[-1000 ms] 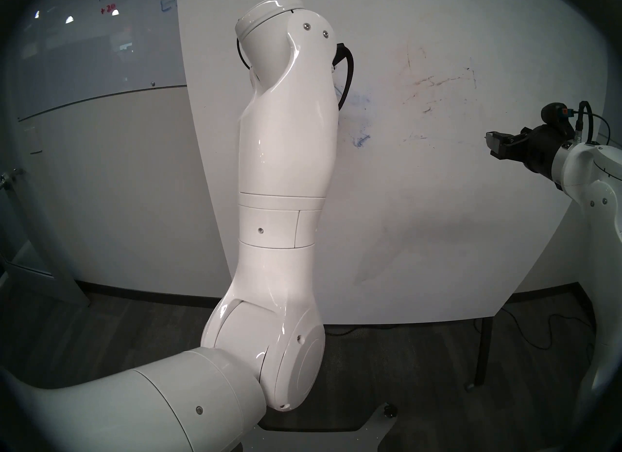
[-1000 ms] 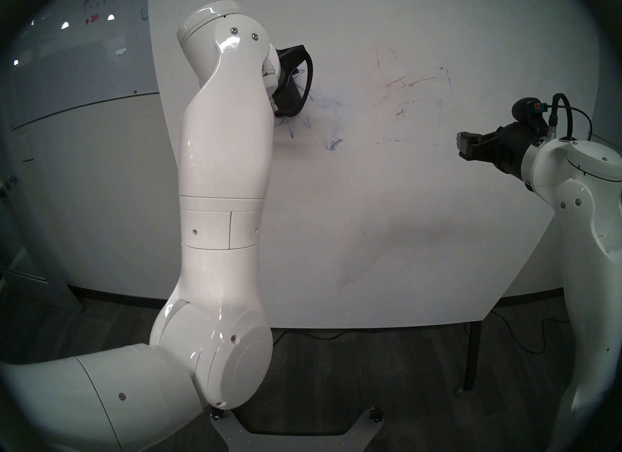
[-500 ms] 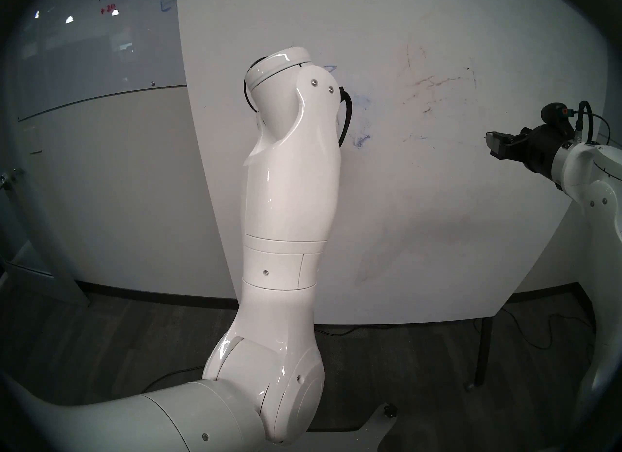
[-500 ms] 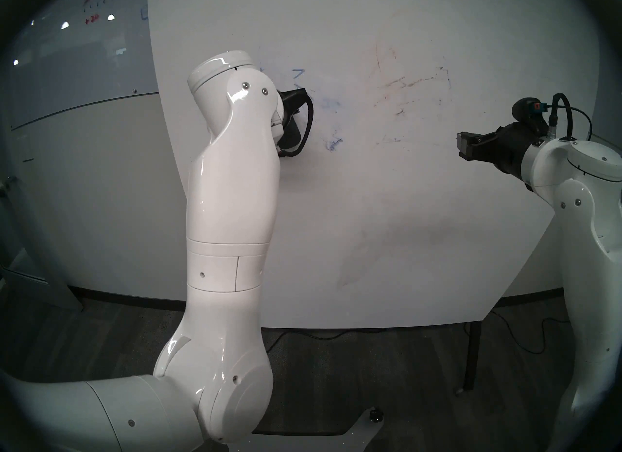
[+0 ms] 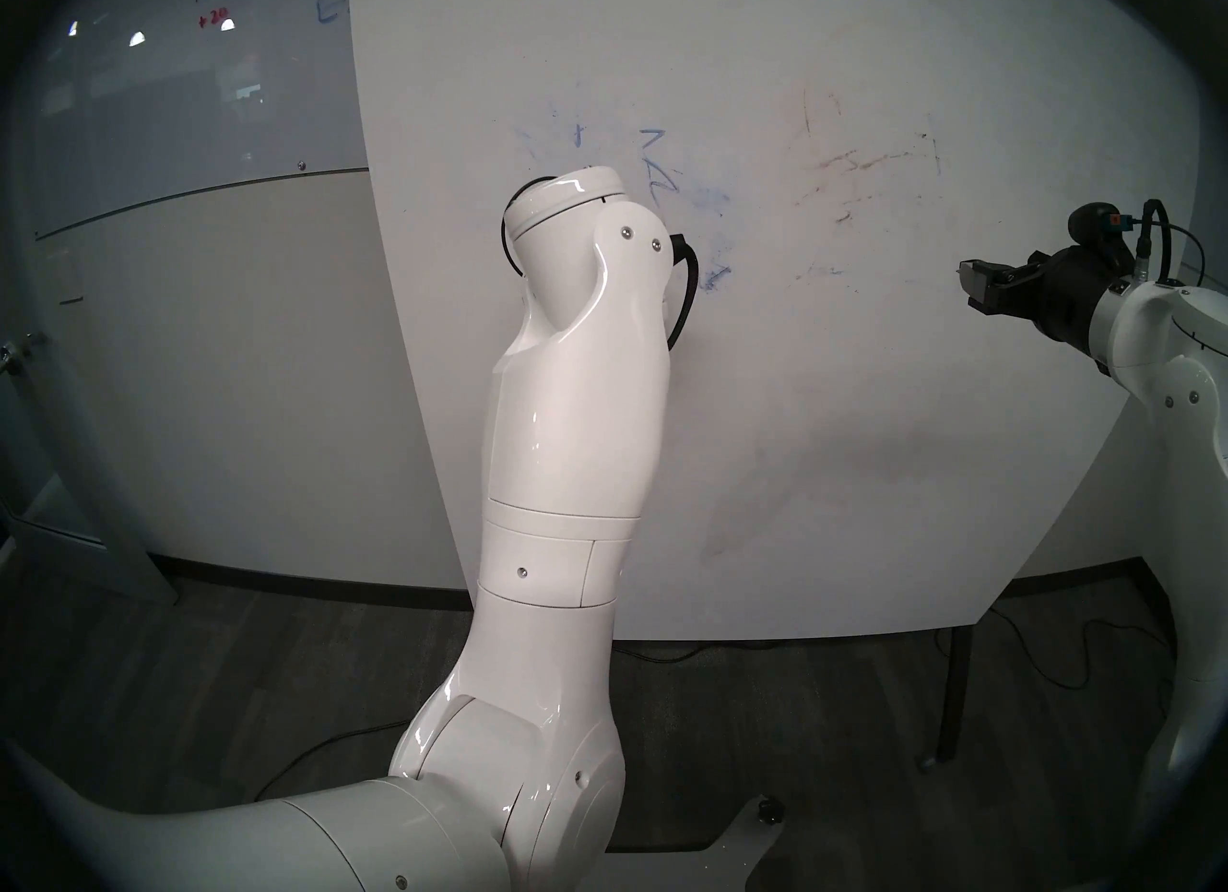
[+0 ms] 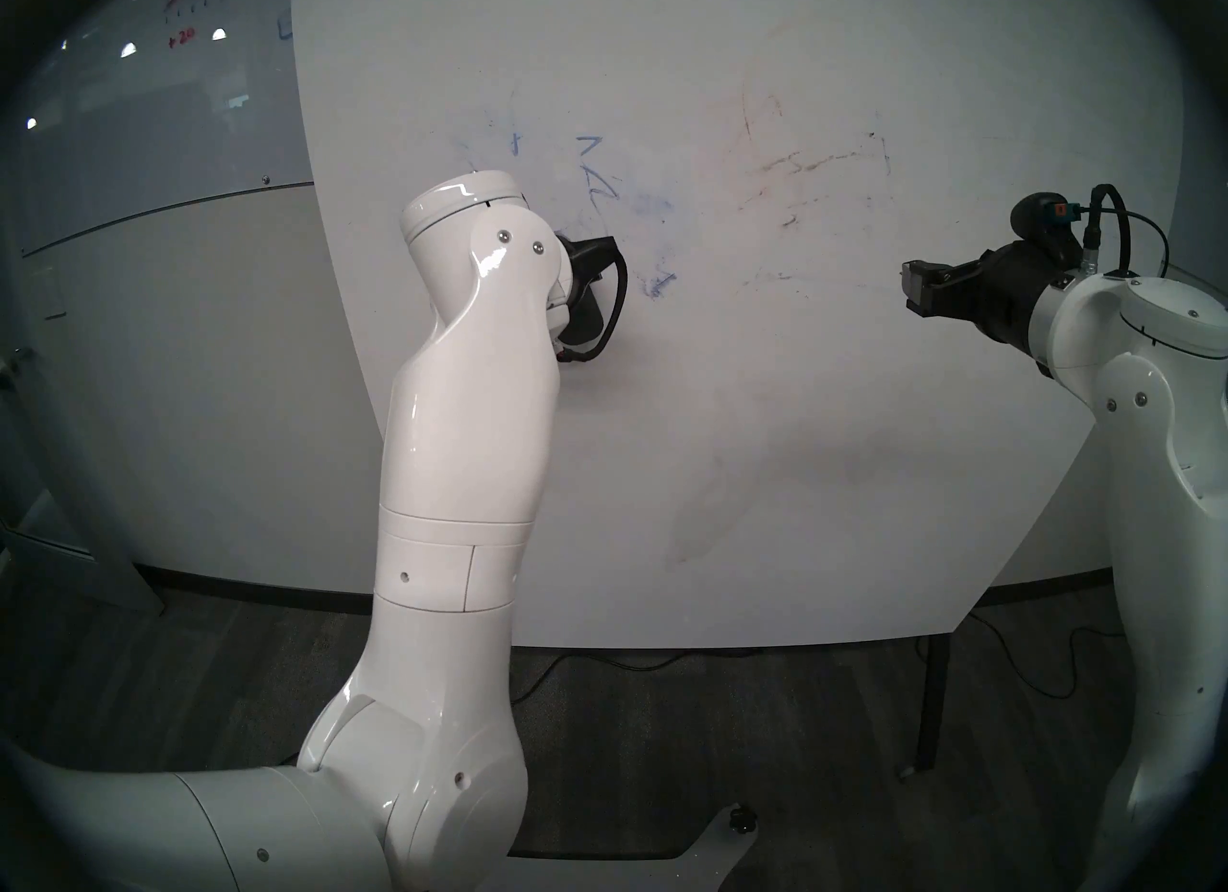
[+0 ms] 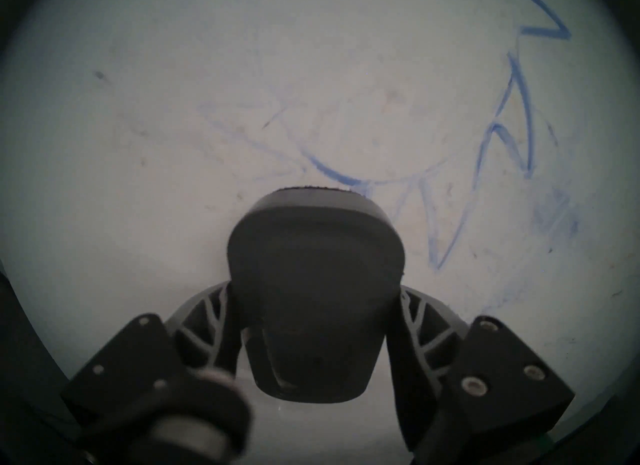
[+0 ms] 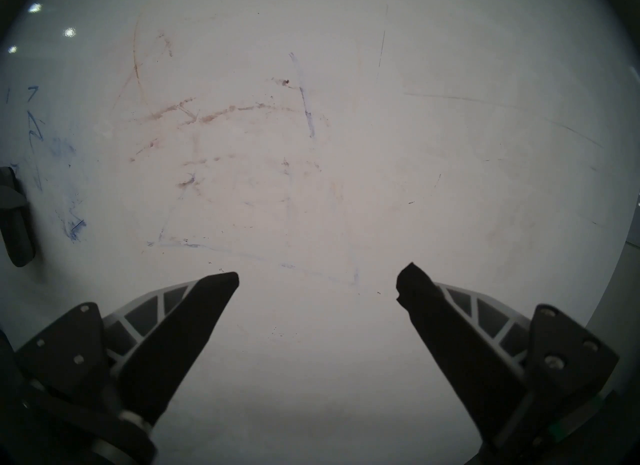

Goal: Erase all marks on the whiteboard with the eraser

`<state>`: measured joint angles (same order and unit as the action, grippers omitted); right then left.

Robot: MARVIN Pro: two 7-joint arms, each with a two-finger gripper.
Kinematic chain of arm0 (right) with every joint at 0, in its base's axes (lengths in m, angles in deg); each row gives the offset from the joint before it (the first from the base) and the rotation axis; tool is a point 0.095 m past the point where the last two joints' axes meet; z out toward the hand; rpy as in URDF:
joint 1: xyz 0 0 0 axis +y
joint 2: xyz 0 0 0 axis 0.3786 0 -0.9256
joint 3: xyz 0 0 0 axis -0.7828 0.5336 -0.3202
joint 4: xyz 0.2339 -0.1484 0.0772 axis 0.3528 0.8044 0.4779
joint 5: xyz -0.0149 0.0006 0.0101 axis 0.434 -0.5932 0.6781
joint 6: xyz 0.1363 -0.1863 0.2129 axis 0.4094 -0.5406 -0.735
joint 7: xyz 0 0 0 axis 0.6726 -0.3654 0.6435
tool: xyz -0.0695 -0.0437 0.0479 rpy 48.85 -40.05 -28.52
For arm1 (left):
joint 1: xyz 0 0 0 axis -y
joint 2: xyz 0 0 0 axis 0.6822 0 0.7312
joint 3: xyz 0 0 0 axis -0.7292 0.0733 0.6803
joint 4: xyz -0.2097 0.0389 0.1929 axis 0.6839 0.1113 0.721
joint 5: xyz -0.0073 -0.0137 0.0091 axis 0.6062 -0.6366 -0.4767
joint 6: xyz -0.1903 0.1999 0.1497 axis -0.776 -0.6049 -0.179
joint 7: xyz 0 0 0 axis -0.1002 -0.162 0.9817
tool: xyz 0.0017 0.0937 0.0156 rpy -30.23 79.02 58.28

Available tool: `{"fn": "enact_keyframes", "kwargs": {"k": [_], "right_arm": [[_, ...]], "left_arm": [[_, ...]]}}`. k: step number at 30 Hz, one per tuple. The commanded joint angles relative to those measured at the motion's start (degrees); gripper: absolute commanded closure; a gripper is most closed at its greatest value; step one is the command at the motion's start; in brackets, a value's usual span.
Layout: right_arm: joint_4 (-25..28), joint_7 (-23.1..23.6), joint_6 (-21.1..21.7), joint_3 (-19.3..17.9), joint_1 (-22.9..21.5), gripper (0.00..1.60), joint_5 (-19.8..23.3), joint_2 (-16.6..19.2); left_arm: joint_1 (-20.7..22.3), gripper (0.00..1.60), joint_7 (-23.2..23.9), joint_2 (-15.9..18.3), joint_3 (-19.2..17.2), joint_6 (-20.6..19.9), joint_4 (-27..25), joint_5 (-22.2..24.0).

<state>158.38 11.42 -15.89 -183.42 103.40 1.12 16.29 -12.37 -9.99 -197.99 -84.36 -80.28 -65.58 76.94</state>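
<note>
So the left hand is clamped on the eraser, one finger on each side of it, and the eraser's far edge sits flat against the whiteboard, right at the bottom of a half-wiped blue circle. The blue marks that are left are mostly zigzag spikes up and to the right of the eraser in the left wrist view, plus a blue smudge lower down and pale ghost lines to the left. From the head cameras the left arm blocks most of that hand. The right hand hangs in front of the board off to the right, fingers spread wide with nothing in them, facing some brownish streaks.
</note>
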Motion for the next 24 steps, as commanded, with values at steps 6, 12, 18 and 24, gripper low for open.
{"fn": "enact_keyframes", "kwargs": {"k": [6,12,18,24], "right_arm": [[0.3,0.1,-0.4,-0.1,-0.5,0.0,-0.1,0.2],[0.3,0.0,-0.3,-0.2,-0.5,0.0,-0.1,0.2],[0.3,0.0,-0.3,-0.2,-0.5,0.0,-0.1,0.2],[0.3,0.0,-0.3,-0.2,-0.5,0.0,-0.1,0.2]], "left_arm": [[1.0,1.6,-6.0,-0.5,-1.2,0.1,0.6,-1.4],[4.9,1.6,-5.5,-1.9,-3.4,0.1,1.0,-2.3],[8.0,1.6,-3.4,-1.8,-4.2,0.1,1.7,-3.5],[8.7,1.6,-2.0,-2.8,-3.5,0.1,1.6,-4.6]]}}
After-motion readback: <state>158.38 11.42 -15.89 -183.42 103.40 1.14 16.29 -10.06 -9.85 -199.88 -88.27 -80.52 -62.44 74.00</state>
